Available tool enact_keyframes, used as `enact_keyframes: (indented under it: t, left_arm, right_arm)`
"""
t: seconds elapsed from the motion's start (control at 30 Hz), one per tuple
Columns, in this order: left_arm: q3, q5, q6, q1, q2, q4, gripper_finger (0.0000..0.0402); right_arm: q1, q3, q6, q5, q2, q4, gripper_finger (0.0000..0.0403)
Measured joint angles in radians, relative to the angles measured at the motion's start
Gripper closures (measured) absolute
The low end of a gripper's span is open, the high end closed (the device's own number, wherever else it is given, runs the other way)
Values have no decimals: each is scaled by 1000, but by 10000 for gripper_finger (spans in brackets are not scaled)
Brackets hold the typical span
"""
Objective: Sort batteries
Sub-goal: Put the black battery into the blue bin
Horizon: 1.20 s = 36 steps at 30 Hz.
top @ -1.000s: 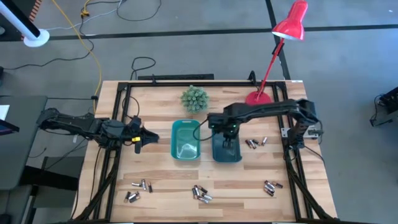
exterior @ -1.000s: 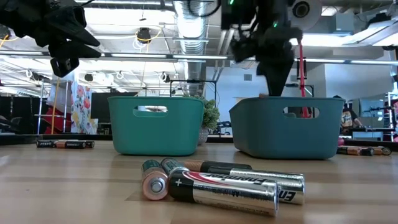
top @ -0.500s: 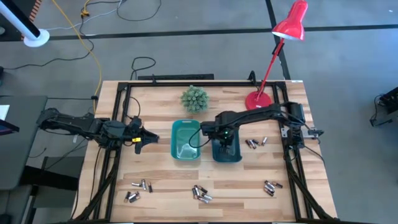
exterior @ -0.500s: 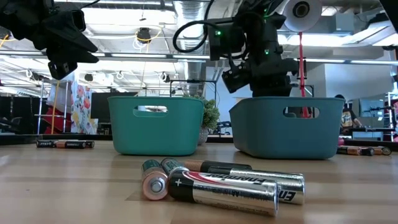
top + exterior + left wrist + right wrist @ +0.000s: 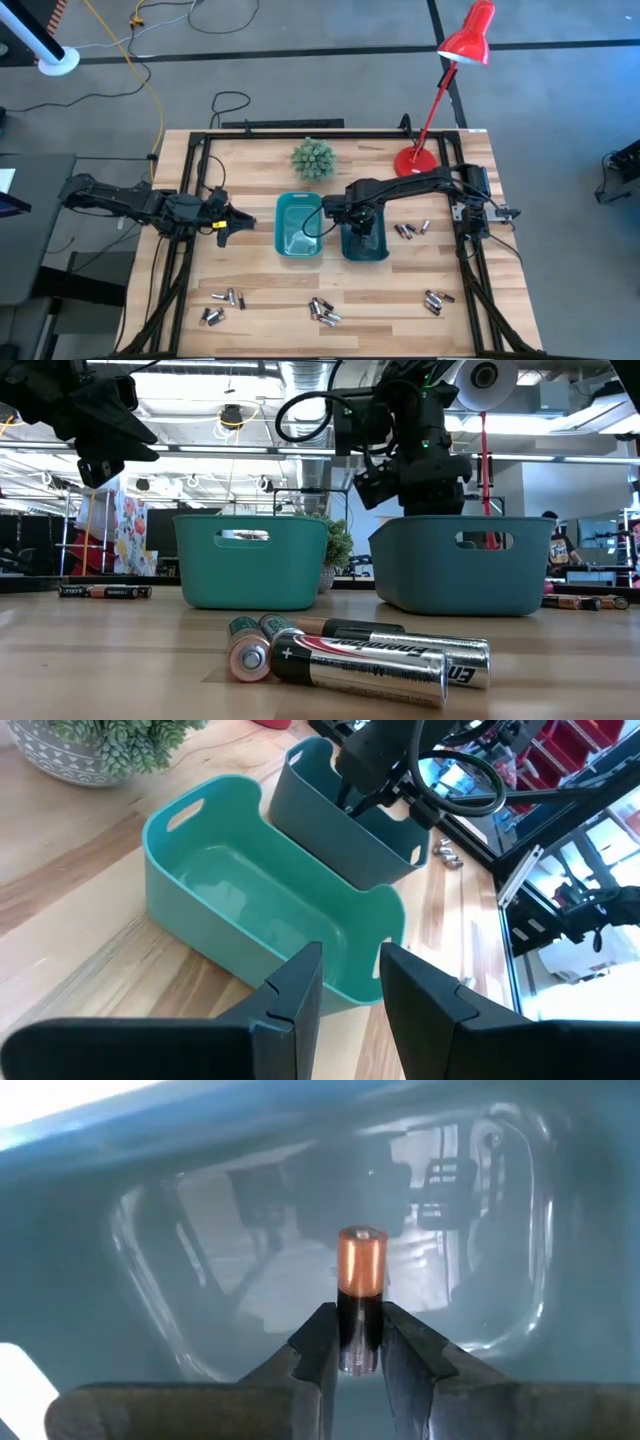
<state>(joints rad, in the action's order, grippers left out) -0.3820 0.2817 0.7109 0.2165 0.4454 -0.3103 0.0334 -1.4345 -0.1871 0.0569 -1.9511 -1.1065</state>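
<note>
Dipped my right claw (image 5: 358, 1355) into dark teal plastic bin (image 5: 364, 238); pinching copper-tipped cylindrical battery (image 5: 360, 1295), long axis pointing at bin floor.

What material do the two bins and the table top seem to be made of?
Light teal bin and darker teal bin: probably moulded plastic, glossy; smooth thin walls, cut-out handles, reflections on the inner floor. Table top: looks like light wood, matt; plank seams and grain show, though it may be laminate.

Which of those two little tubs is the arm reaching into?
The darker teal bin, beside the lighter one. The right gripper holds a battery inside it.
</note>
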Motion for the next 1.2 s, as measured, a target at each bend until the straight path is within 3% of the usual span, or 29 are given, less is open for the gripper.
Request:
enact_keyframes:
  t: [0.3, 0.7, 1.0, 1.2]
  left_arm:
    - [0, 1, 0, 0, 0, 0, 301]
    - [0, 95, 10, 0, 6, -36, 292]
    - [0, 134, 9, 0, 66, -75, 236]
    - [0, 136, 57, -2, 89, -77, 231]
  right_arm:
    - [0, 0, 0, 0, 0, 0, 314]
    - [0, 0, -23, 0, 22, -26, 313]
    - [0, 0, -75, -1, 198, -14, 313]
    - [-8, 0, -112, -51, 358, -12, 314]
